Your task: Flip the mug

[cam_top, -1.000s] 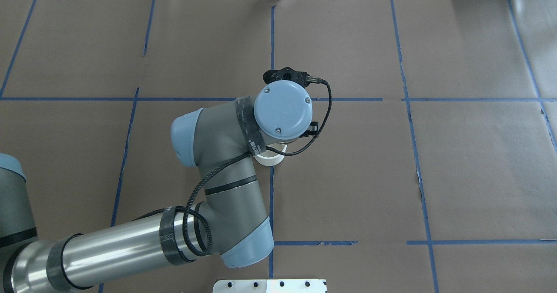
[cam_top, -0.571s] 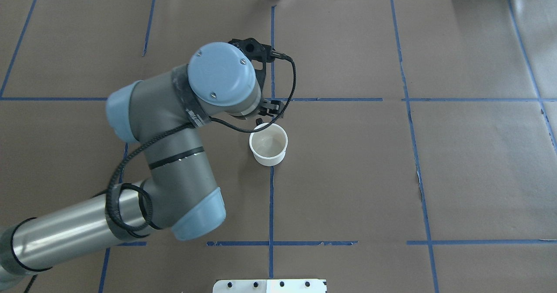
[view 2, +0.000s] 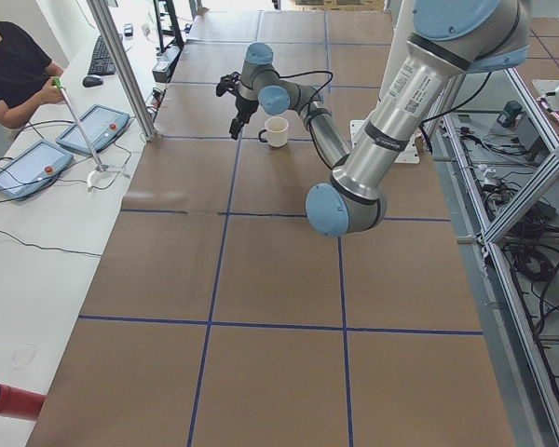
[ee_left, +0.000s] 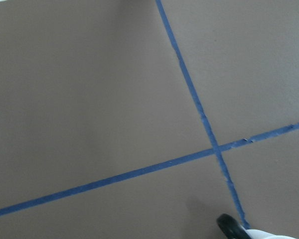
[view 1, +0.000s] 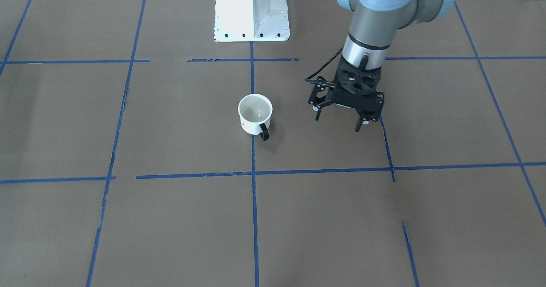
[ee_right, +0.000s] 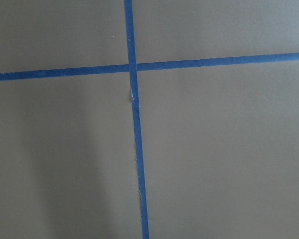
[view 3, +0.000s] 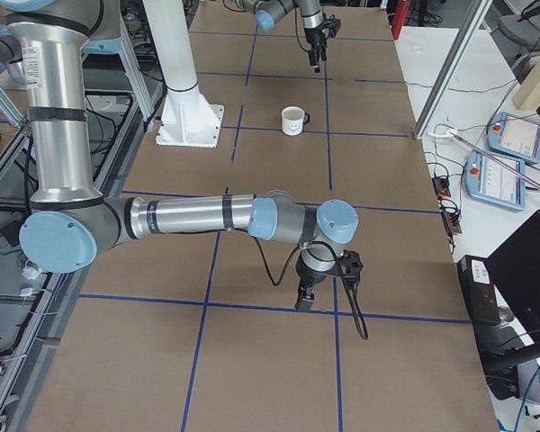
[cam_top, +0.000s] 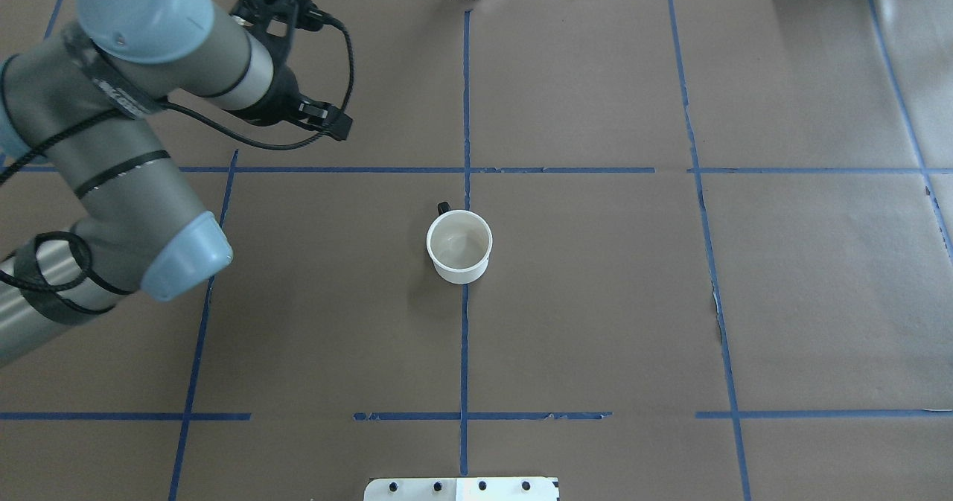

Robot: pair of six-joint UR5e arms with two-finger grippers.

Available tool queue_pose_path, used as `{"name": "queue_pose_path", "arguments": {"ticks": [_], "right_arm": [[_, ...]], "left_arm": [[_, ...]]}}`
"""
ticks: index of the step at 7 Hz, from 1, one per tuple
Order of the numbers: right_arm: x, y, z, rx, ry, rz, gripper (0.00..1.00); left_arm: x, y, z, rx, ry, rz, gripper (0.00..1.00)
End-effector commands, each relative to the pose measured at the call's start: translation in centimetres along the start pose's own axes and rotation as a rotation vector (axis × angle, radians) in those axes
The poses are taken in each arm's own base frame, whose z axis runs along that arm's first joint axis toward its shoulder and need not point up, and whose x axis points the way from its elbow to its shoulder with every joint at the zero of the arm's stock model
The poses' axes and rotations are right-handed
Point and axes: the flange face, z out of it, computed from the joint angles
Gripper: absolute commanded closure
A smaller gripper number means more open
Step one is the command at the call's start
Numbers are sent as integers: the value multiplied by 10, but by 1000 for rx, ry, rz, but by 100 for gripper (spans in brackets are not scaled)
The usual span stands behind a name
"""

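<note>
Mug (cam_top: 459, 246): upright, mouth up, standing on its own at mid-table.
White cylindrical body with a flared rim; the interior shows pale in the overhead view. The black loop handle (view 1: 264, 131) points to the far side, away from the robot's base and slightly to the left. A black smiley face (view 3: 292, 127) shows on the wall in the right-side view. The base sits on the blue tape line (cam_top: 464, 352) running near to far, on the near side of its crossing with a left-right line.
</note>
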Motion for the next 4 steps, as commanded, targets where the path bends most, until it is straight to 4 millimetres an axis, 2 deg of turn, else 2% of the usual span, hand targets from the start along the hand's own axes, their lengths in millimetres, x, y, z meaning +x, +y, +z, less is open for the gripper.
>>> {"name": "queue_pose_path", "arguments": {"ticks": [1,3,4], "right_arm": [[0,0,0,0,0,0,0],[0,0,0,0,0,0,0],[-1,0,-1,2,0,-1,0]], "left_arm": [[-149,1,-12,-56,-30,99,0],[-281,18,-33,-101,-85,169,0],[-333,42,-28,-145,-94,94,0]]}}
